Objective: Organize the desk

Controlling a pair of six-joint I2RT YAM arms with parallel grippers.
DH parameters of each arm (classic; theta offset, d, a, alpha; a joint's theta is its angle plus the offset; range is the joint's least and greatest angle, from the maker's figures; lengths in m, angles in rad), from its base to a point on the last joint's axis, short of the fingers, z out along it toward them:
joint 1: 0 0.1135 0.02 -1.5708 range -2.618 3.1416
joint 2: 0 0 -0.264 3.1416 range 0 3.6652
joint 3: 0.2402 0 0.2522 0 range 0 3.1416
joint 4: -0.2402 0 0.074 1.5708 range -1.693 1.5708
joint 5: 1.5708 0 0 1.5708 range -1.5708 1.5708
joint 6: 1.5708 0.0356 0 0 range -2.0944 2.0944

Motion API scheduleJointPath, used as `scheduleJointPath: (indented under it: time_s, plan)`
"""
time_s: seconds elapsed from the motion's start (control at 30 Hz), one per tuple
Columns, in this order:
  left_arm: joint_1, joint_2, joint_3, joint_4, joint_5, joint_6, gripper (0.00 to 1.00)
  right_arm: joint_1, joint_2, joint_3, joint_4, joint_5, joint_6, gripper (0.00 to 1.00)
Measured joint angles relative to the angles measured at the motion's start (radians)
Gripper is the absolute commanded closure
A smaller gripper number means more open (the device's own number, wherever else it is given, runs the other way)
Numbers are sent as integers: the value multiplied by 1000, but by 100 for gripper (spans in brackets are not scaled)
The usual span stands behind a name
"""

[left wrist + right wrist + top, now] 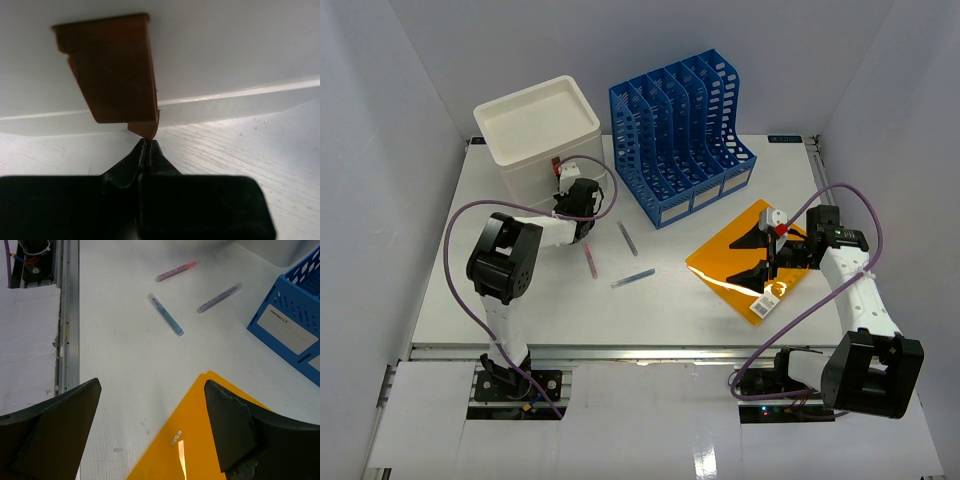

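The white desk (540, 300) holds three loose pens: pink (590, 262), blue (632, 278) and purple (627, 238). A yellow folder (725, 262) lies flat at the right. My left gripper (563, 190) is at the front face of the white drawer box (535, 130). In the left wrist view it (146, 145) is shut, pinching the lower corner of a brown tab (115, 70) on that box. My right gripper (752, 257) is open and empty above the folder. In the right wrist view the pens lie beyond it: pink (176, 271), blue (166, 315) and purple (218, 297).
A blue multi-slot file organizer (682, 135) stands at the back centre, right of the white box, and shows in the right wrist view (295, 315). A metal rail (67, 315) runs along the desk's near edge. Purple cables loop beside both arms.
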Motion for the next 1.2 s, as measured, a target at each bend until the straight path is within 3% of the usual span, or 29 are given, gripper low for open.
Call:
scheduleJointPath:
  time_s: [0.53, 0.6, 0.63, 0.73, 0.8, 1.07, 1.2]
  plan:
    - [5, -150, -162, 15, 33, -71, 100, 0, 0, 0, -14, -3, -4, 10]
    - [-1, -176, -188, 17, 39, -91, 92, 0, 0, 0, -14, -3, -5, 10]
    - [-5, -186, -199, 16, 41, -99, 82, -1, 0, 0, -14, -3, -5, 10]
    - [-12, -195, -210, 17, 44, -101, 38, -1, 0, 0, -14, -3, -6, 10]
    - [-15, -195, -209, 20, 41, -92, 33, -2, 0, 0, -15, -3, -6, 10]
    - [-1, -132, -95, 10, 18, -34, 35, -8, 0, 1, -18, -4, -19, 10]
    - [18, -77, -13, 3, 18, -13, 42, -12, 0, 4, -22, -6, -27, 10]
